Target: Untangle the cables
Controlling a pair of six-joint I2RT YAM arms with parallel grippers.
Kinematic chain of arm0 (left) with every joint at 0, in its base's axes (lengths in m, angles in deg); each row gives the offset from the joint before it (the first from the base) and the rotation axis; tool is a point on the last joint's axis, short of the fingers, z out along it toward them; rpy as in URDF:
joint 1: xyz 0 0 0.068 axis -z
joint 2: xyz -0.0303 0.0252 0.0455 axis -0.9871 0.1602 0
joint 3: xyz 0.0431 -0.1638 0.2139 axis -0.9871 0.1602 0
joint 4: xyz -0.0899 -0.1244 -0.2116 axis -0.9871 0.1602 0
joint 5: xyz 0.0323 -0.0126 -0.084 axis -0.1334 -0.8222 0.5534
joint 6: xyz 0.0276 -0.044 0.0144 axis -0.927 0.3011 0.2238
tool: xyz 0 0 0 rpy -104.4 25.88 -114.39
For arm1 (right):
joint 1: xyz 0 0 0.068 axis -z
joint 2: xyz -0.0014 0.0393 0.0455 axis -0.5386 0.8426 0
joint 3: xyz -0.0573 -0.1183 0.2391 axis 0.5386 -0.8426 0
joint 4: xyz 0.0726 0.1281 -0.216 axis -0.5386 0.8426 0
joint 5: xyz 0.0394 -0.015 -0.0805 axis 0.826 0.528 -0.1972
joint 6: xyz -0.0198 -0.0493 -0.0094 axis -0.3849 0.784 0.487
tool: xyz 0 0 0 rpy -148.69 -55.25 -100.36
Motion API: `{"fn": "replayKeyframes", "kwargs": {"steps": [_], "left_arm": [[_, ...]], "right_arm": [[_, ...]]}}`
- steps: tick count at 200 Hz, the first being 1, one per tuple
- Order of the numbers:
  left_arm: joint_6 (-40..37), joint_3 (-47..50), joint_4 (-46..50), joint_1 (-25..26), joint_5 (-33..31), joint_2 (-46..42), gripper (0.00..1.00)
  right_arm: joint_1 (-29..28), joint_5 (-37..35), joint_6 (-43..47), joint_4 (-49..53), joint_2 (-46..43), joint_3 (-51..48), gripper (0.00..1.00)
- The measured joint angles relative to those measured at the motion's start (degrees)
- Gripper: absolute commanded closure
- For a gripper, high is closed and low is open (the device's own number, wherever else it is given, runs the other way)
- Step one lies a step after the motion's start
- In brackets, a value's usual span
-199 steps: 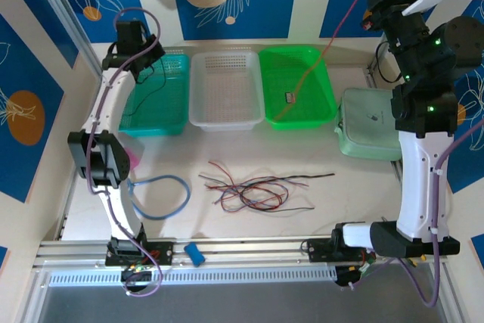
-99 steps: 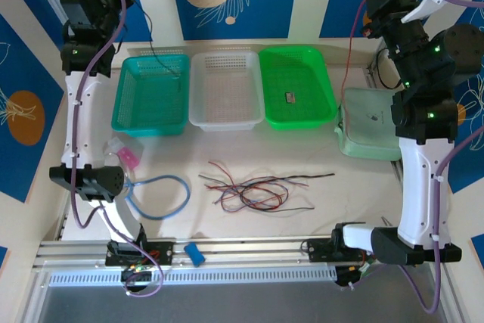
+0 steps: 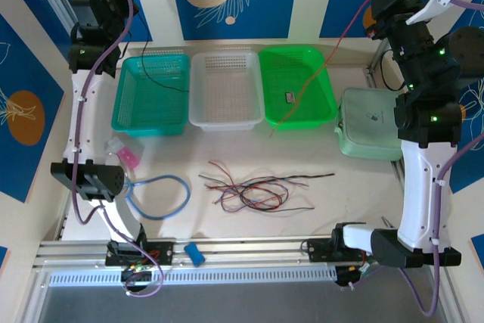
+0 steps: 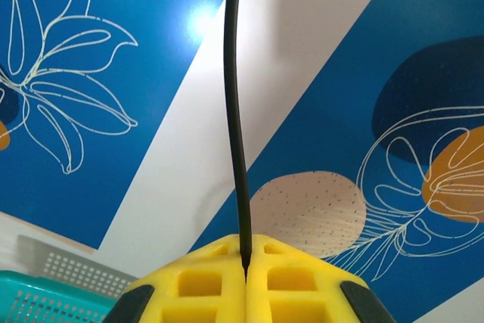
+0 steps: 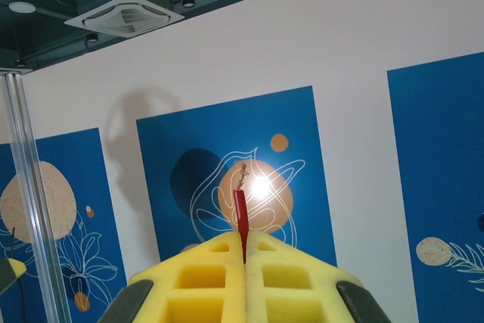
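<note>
Holding one wire apiece high above the table (image 3: 355, 187), both arms seem to be drawing single strands clear so that each can go apart from the rest. The left gripper (image 4: 246, 262) has its yellow foam pads pressed together on a black wire (image 4: 234, 111), whose end sticks up past the pads. In the top view its free length hangs down and trails into the teal basket (image 3: 150, 132) at the far left. The right gripper (image 5: 243, 251) is likewise clamped on a red wire (image 5: 240, 217), with a short stub standing above the pads. The rest of that wire slants down to the near edge of the green basket (image 3: 291, 49) at the far right. The height probably serves to lift each long, limp strand fully free so it sags toward its own basket. The other cables (image 3: 249, 191), red, black and pale, lie looped over one another mid-table, nearer than the white basket (image 3: 227, 125), with neither gripper touching them. That knot, I judge, is not yet undone.
</note>
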Motion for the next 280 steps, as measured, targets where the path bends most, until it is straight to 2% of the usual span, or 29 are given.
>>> {"fn": "replayKeyframes", "kwargs": {"steps": [75, 189, 237, 280], "left_arm": [[-1.46, 1.29, -1.4, 0.22, -2.21, -1.2, 1.0], [-1.27, -3.41, -4.42, 0.68, -2.36, -3.21, 1.0], [-1.99, 9.27, -5.57, 0.68, -2.82, -6.88, 1.0], [-4.33, 15.21, -2.43, 0.68, -3.89, -3.08, 1.0]], "right_arm": [[0.09, 0.61, 0.0, 0.13, 0.0, 0.15, 1.0], [0.17, 0.81, -0.07, 0.24, 0.48, 0.87, 1.0], [0.17, 0.83, -0.04, 0.26, 0.28, 0.85, 1.0], [0.17, 1.01, -0.04, 0.52, -0.17, 0.85, 1.0]]}}
